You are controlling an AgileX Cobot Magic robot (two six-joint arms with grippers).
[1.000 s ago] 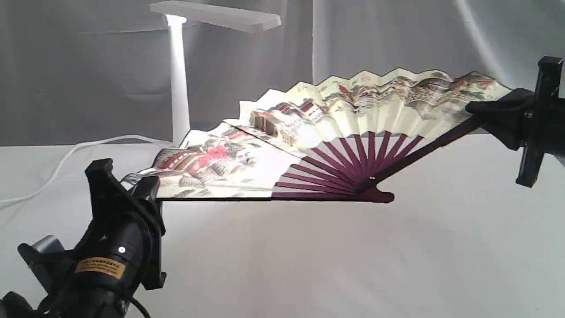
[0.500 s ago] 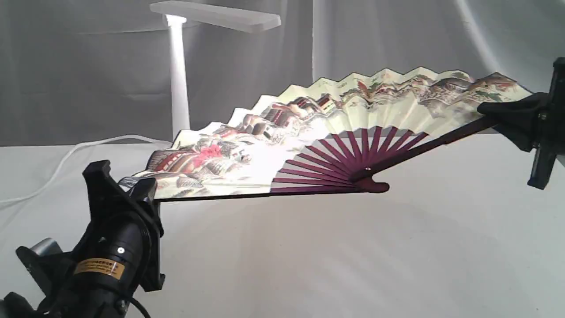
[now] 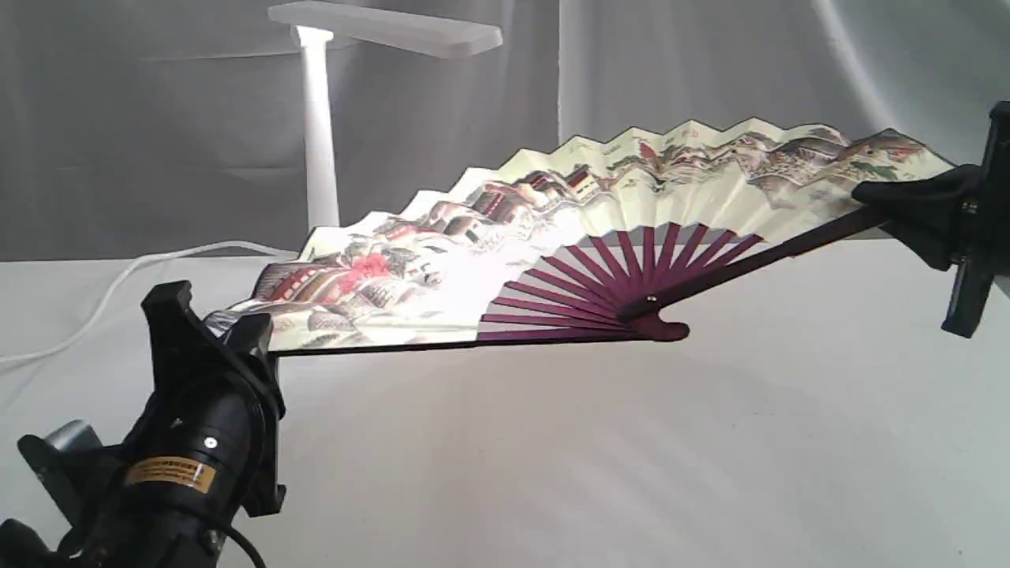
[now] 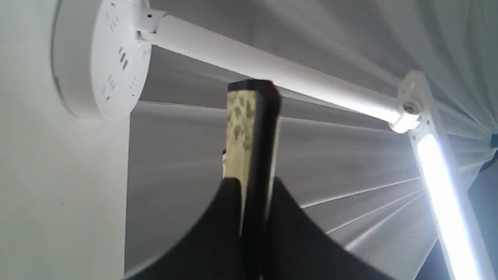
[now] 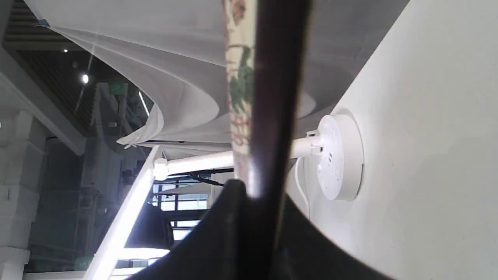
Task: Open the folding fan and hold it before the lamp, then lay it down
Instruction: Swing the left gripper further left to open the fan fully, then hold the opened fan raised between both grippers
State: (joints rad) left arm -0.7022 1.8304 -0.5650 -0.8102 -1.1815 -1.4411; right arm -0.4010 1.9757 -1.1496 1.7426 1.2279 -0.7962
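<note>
Folding fan (image 3: 600, 213) is spread wider than a second ago and the doubled-up pleat is gone, with left gripper (image 3: 246, 338) and right gripper (image 3: 884, 201) clamped on its two ends, holding it up in front of the lamp (image 3: 319, 134), so opening looks pretty much done.

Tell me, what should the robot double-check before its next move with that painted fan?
1. Pleated cream paper fan with maroon wooden ribs spread open: ok.
2. Left jaws shut on one end guard: ok.
3. Right jaws shut on the other end guard: ok.
4. White slim-stemmed desk lamp lit: ok.
5. Gap between fan and lamp stem: cannot tell.
6. White cloth tabletop bare under the fan: ok.
</note>
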